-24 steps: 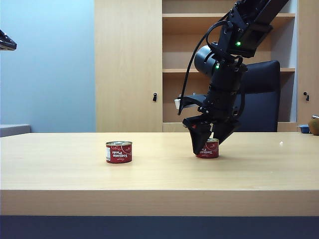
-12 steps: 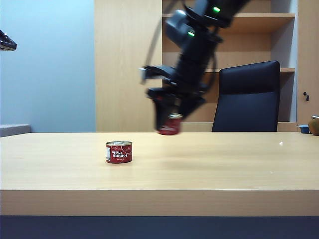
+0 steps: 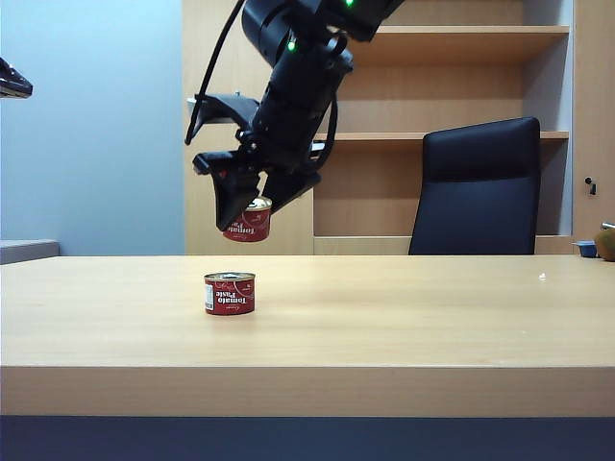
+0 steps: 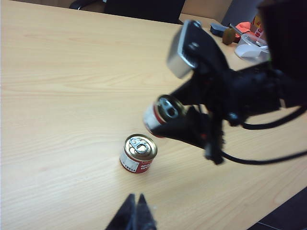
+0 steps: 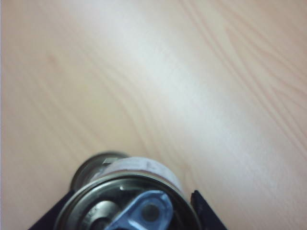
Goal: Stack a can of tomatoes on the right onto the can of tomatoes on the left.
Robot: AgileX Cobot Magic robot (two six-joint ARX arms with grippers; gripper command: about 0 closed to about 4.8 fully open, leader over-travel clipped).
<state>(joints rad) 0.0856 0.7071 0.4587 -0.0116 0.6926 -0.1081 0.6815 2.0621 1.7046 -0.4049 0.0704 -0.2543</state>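
Note:
One red can of tomatoes (image 3: pixel 230 293) stands upright on the left of the table (image 3: pixel 404 327); the left wrist view shows its pull-tab lid (image 4: pixel 138 153). My right gripper (image 3: pixel 245 213) hangs over it, a little to the right, shut on the other can of tomatoes (image 3: pixel 249 224), which is tilted in the air. There is a clear gap between the two cans. The right wrist view shows the held can's lid (image 5: pixel 129 203) filling the space between the fingers. My left gripper (image 4: pixel 136 197) is shut and empty, hovering well away from the standing can.
A black office chair (image 3: pixel 476 187) and wooden shelves (image 3: pixel 442 86) stand behind the table. Small items (image 4: pixel 242 36) lie at a far corner of the table. The left arm's tip (image 3: pixel 14 82) shows at the exterior view's left edge.
My right gripper lifted the can off the right part of the table and carried it up and left, to above the left can. The left arm stayed still.

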